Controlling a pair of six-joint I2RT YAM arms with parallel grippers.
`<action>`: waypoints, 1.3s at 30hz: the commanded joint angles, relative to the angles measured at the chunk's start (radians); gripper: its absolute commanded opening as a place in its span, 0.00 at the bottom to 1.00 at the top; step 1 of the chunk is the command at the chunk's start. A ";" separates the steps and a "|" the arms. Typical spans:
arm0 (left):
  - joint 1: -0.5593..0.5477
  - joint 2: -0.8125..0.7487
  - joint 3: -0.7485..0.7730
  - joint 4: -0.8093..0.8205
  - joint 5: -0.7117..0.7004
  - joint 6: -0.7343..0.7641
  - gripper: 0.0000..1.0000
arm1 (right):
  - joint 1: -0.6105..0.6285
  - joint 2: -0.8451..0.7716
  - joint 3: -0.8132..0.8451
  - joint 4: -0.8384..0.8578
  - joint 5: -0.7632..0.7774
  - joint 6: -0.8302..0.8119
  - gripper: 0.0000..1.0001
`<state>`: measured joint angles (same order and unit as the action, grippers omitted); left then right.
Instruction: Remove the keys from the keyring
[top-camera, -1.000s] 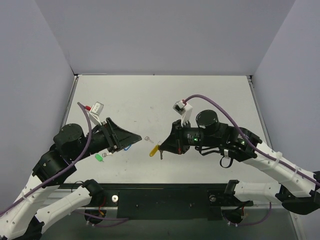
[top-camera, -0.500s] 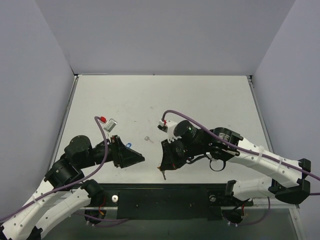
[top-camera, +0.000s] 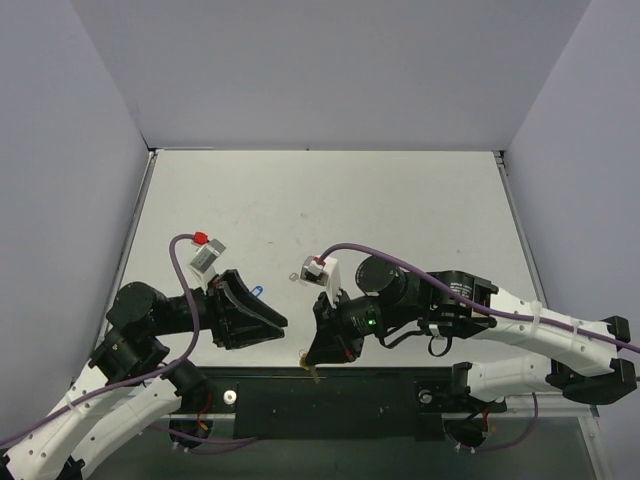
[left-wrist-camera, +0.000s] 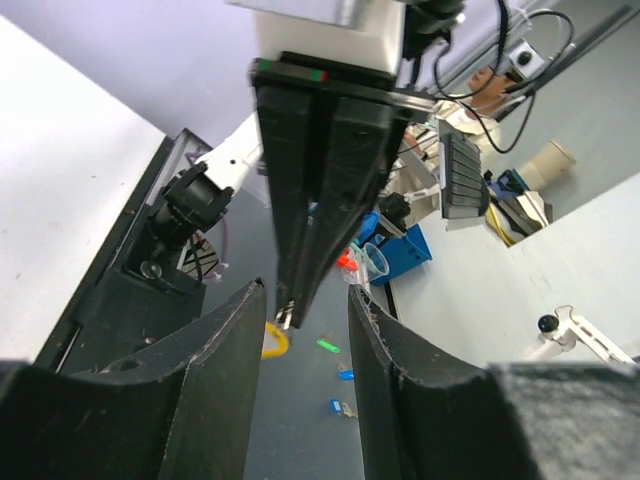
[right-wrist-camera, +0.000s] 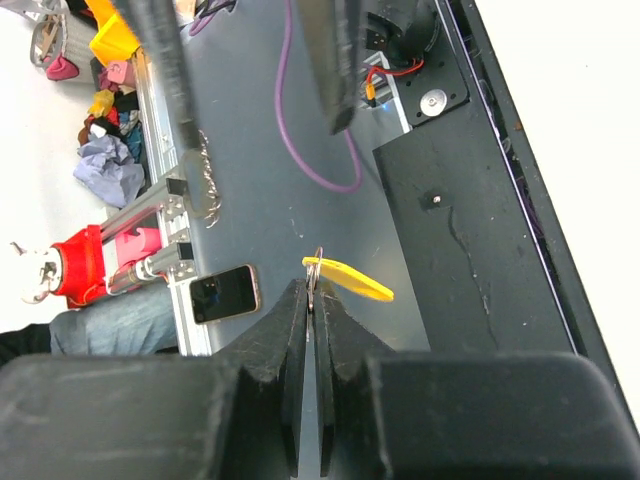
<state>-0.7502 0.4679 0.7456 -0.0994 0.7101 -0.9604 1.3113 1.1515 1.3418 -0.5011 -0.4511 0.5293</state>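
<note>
My right gripper (top-camera: 313, 361) is shut on the thin metal ring (right-wrist-camera: 317, 270) of the keyring, and its yellow tag (right-wrist-camera: 352, 281) sticks out sideways. It holds this over the table's near edge, where the tag also shows in the top view (top-camera: 315, 373). My left gripper (top-camera: 276, 322) is open and empty, just left of the right gripper and pointing at it. In the left wrist view the right gripper's fingers (left-wrist-camera: 320, 200) hang between my open jaws (left-wrist-camera: 305, 290), with the tag (left-wrist-camera: 273, 339) below them. A key hangs from the ring. The small silver key lies on the table.
A blue tag (top-camera: 257, 291) lies on the table behind the left gripper. The black base rail (top-camera: 330, 395) runs along the near edge below both grippers. Small green (left-wrist-camera: 328, 346) and blue (left-wrist-camera: 345, 375) tags lie on the grey surface beyond.
Both grippers moved toward the near edge. The right one carried the yellow tag off the table middle to the front rail. The left one swung in beside it.
</note>
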 joint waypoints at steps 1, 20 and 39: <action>-0.001 -0.014 -0.002 0.135 0.075 -0.032 0.48 | 0.003 0.011 0.030 0.059 -0.014 -0.037 0.00; -0.003 -0.006 -0.023 0.130 0.057 -0.041 0.39 | -0.011 0.028 0.102 0.076 -0.014 -0.087 0.00; -0.024 -0.002 -0.049 0.139 0.054 -0.049 0.34 | -0.030 0.045 0.123 0.095 -0.014 -0.097 0.00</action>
<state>-0.7639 0.4606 0.6983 -0.0097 0.7670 -1.0107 1.2896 1.1900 1.4189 -0.4511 -0.4538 0.4438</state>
